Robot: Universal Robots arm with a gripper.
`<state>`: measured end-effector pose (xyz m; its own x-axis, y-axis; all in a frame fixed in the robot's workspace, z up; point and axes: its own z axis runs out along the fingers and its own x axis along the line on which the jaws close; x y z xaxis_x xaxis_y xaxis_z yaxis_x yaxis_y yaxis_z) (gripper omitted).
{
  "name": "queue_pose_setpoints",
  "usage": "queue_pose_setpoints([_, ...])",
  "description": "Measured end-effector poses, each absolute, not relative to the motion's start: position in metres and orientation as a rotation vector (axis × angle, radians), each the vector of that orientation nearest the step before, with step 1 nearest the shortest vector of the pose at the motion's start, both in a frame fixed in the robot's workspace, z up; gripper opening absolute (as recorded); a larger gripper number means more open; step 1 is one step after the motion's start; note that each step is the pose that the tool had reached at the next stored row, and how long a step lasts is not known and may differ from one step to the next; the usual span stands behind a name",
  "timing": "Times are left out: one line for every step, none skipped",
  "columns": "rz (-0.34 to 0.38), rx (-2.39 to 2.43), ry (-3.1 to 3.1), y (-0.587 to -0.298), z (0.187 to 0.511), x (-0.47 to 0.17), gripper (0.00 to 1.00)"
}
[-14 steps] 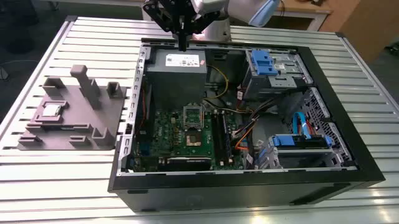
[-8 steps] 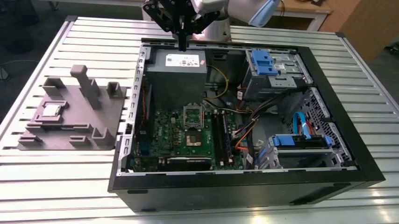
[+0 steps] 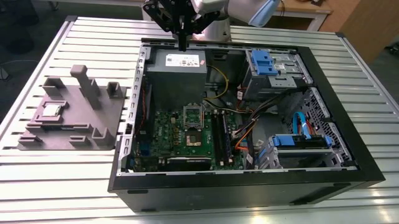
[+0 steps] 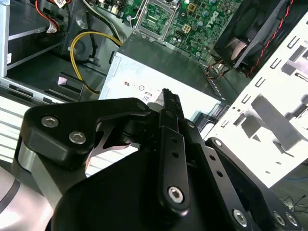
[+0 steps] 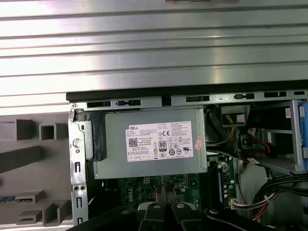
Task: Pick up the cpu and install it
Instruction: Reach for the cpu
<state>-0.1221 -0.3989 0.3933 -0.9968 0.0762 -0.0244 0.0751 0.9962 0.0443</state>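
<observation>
gripper (image 3: 182, 45): fingers pressed together, pinching nothing, above the power supply (image 3: 175, 59).
cpu (image 3: 50, 110): flat in the grey holder block (image 3: 93, 128), at the exterior view's left of the computer case (image 3: 249, 186), well apart from the gripper.
socket (image 3: 192, 136): on the motherboard (image 3: 168, 126); contents hard to make out.

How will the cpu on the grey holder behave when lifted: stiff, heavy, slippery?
The cpu looks thin, flat and square, so it is probably stiff and light. Its silvery top seems smooth, so a grasp might slip. Lying flat on the grey holder, it should not roll or tip.
</observation>
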Motion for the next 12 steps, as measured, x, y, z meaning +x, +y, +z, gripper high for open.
queue_pose_setpoints([0.067, 0.118, 3.113, -0.3989, 0.3933, -0.1227, 0.1])
queue_pose_setpoints([0.067, 0.118, 3.113, -0.3989, 0.3934, -0.1239, 0.1])
queue_pose_setpoints([0.068, 0.118, 3.113, -0.3989, 0.3933, -0.1251, 0.1])
queue_pose_setpoints([0.068, 0.118, 3.112, -0.3989, 0.3932, -0.1261, 0.1])
queue_pose_setpoints([0.068, 0.118, 3.112, -0.3989, 0.3932, -0.127, 0.1])
queue_pose_setpoints([0.068, 0.118, 3.112, -0.3989, 0.3932, -0.1275, 0.1])
queue_pose_setpoints([0.068, 0.118, 3.112, -0.3989, 0.3932, -0.1276, 0.1])
queue_pose_setpoints([0.068, 0.118, 3.113, -0.3989, 0.3932, -0.1276, 0.1])
queue_pose_setpoints([0.068, 0.118, 3.112, -0.3989, 0.3932, -0.1278, 0.1])
queue_pose_setpoints([0.068, 0.118, 3.112, -0.3989, 0.3932, -0.1279, 0.1])
queue_pose_setpoints([0.068, 0.118, 3.112, -0.3989, 0.3932, -0.128, 0.1])
queue_pose_setpoints([0.068, 0.118, 3.112, -0.3989, 0.3932, -0.1282, 0.1])
